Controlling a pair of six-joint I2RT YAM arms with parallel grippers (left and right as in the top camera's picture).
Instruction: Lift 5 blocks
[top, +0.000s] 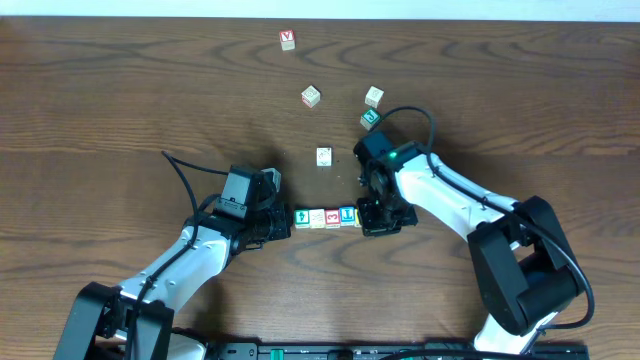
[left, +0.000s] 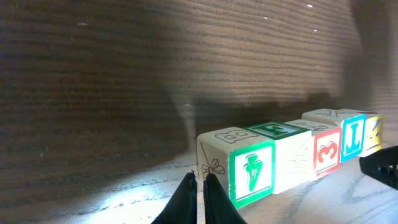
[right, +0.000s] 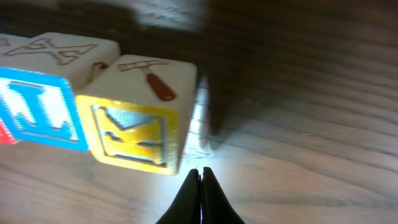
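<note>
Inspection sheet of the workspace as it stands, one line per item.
Surface: dark wood-grain table, no spills seen.
Job's things: five blocks in one row: green block, cream block, red-3 block, blue block, yellow block.
Clutter: red-V cube and four more loose cubes beyond the row.
Pincers: left pincer shut by the green end; right pincer shut by the yellow end.
Cables: black cable off the left arm; black loop by the right arm.
Surroundings: white strip beyond the far edge; black strip with green parts at the near edge.
</note>
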